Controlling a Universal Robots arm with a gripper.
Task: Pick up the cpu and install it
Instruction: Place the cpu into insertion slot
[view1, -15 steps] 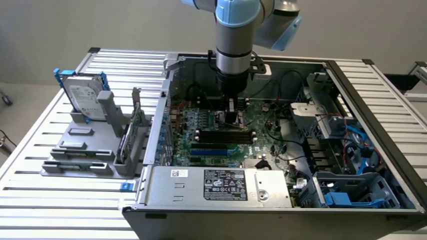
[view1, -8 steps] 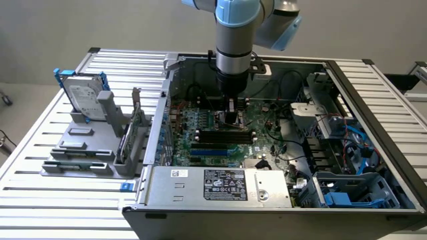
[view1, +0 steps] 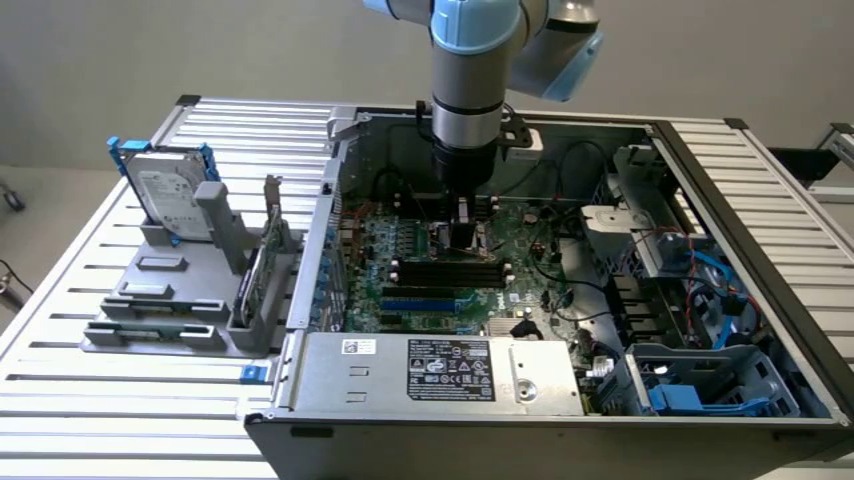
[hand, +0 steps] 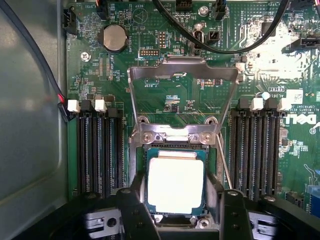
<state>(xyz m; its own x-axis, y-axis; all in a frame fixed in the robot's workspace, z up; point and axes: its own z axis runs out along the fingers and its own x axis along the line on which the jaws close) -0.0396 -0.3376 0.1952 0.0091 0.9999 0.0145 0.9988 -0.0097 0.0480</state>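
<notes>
Black jaws frame the near edge of the wrist view, one on each side of the small square cpu (hand: 176, 186) with its dull silver metal lid. A sliver of socket shows between the chip and one of them, so I read them as released, not gripping. The cpu lies flat in its socket near the middle of the green motherboard (hand: 165, 50), between two banks of long black memory slots (hand: 97, 150). The bare steel load plate (hand: 182, 80) stands hinged open just beyond it, and a thin wire lever (hand: 224, 162) is raised beside the socket.

The main risk, as I judge it, is the seating. If the chip rests slightly askew, any pressure could bend the fine contacts under it. With so little clearance, a jaw could also catch the green rim and tip the chip out of square. The glossy black cable (hand: 225, 47) looping across the far edge of the board could snag.

In the exterior view the grey and pale-blue arm (view1: 470, 90) reaches straight down into the open computer case (view1: 534, 425), which stands on the ribbed metal surface (view1: 80, 300).
</notes>
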